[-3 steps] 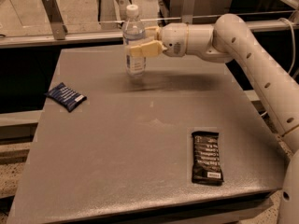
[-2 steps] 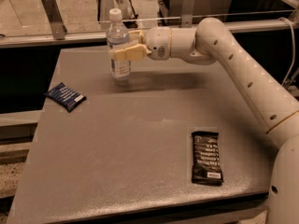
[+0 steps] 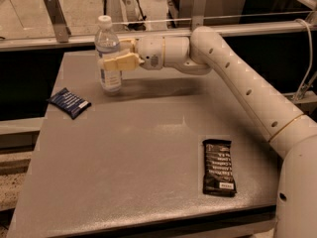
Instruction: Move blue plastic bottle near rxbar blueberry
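The hand is clamped round the middle of the upright bottle, whose base is at or just above the table. The rxbar lies flat, near, out past the hand's tip and lower, toward the camera.

We see the single arm entering at the lower right. Its white forearm rises leftward to a bend near the upper middle of the view, then runs level toward the left. The rounded wrist lies horizontal. The gripper sits at the upper left of the view and points left. Its pale fingers are clamped from the side on the midsection of the blue plastic bottle, one finger on the near side and one behind.
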Robot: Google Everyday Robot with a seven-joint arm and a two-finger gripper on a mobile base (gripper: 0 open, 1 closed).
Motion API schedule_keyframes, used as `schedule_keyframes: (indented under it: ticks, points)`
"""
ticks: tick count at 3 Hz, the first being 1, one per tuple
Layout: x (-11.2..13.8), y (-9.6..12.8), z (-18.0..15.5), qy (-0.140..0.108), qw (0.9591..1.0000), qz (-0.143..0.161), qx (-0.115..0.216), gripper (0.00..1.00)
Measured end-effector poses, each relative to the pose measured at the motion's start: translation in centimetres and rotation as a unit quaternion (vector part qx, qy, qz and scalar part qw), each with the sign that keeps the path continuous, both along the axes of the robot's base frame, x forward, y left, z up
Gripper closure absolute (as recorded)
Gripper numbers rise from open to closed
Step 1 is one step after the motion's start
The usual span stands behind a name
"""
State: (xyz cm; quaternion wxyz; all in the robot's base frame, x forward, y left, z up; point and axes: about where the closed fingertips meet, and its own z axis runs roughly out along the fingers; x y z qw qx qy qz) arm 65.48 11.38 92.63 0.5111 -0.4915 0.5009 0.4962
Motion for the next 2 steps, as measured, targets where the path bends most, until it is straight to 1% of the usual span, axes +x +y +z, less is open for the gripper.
schedule_keyframes:
  ticks: [1, 2]
  points:
    - [-0.78, 1.41, -0.29, 0.008, 0.9999, 0.012, 0.007, 1.0]
    - [-1.5, 2.35, -0.68, 0.019, 0.9995, 0.019, 0.014, 1.0]
